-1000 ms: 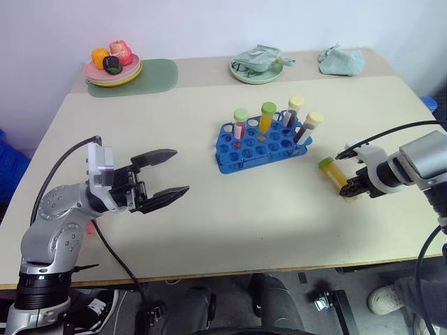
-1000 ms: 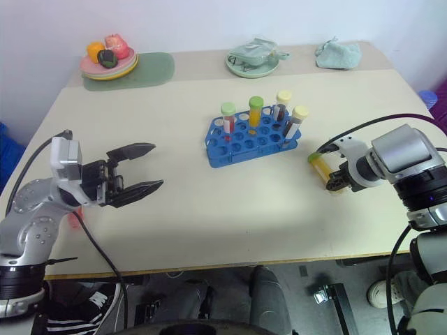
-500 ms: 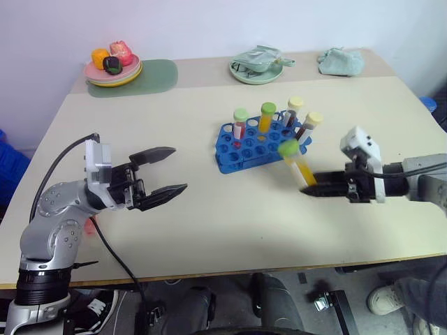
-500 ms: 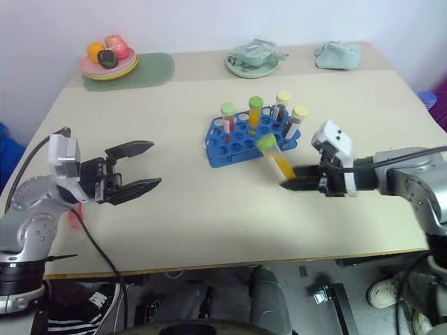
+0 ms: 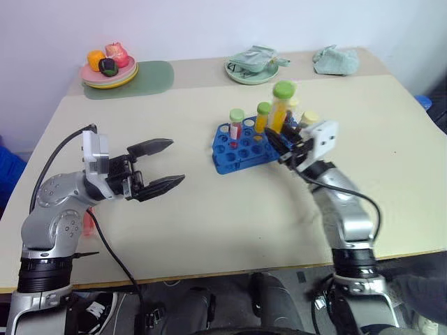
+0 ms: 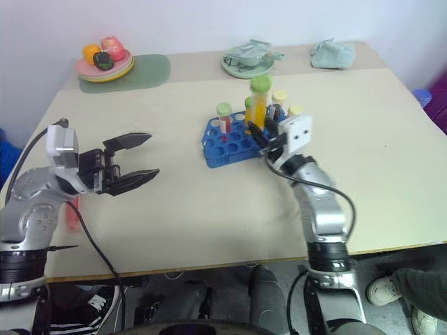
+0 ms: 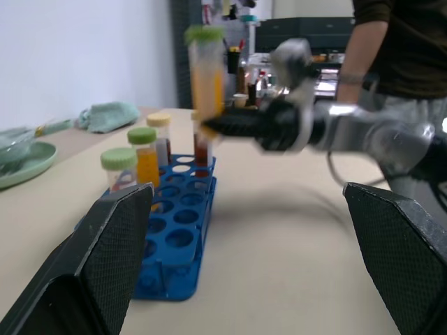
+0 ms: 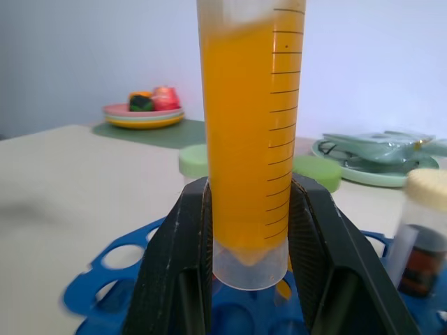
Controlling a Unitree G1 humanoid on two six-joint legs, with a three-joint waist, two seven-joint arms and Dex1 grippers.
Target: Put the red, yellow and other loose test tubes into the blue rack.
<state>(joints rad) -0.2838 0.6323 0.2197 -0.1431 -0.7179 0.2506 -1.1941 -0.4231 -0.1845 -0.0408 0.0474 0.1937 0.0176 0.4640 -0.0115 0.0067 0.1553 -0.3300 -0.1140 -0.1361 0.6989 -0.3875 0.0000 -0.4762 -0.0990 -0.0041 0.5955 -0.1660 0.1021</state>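
The blue rack (image 5: pixel 236 151) stands mid-table with several capped tubes upright in its far holes, among them a red tube (image 5: pixel 237 121) and an orange one (image 5: pixel 262 116). My right gripper (image 5: pixel 281 142) is shut on the lower end of a yellow-orange test tube (image 5: pixel 281 112) with a green cap. It holds the tube upright just above the rack's right side; close up, the fingers (image 8: pixel 183 258) clamp the tube (image 8: pixel 248 132) over the holes (image 8: pixel 105 279). My left gripper (image 5: pixel 176 161) hovers open, left of the rack. A reddish thing (image 6: pixel 72 213) lies partly hidden beside my left arm.
A plate of toy fruit (image 5: pixel 110 68) on a green mat (image 5: pixel 152 75) sits at the far left. A green dish (image 5: pixel 250 70) and a crumpled green cloth (image 5: pixel 335 61) lie along the far edge. A person (image 7: pixel 401 49) stands beyond the table.
My right gripper lifted the yellow-orange tube from the table right of the rack, swung left and turned it upright over the rack. The left gripper stayed put, open.
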